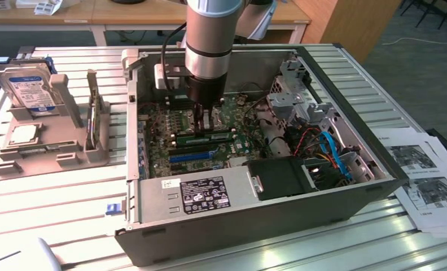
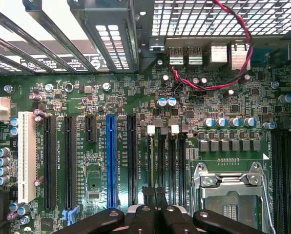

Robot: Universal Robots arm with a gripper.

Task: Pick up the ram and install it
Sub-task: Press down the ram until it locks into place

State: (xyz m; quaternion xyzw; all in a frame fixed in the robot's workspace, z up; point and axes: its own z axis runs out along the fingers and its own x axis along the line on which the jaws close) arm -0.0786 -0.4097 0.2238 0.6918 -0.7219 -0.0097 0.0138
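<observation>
Fingers (image 2: pixel 155 207) pinched shut are pressing down over the ram (image 1: pixel 210 136), which is sitting in the memory slots (image 2: pixel 169 168) beside the CPU socket (image 2: pixel 231 192), so you are wanting straight, even pressure along its edge.

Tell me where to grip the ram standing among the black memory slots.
Pinch the ram by its thin upper edge, one finger on each flat face, coming straight down from above. It stands on edge between close slots, so that edge is the only part exposed.
</observation>
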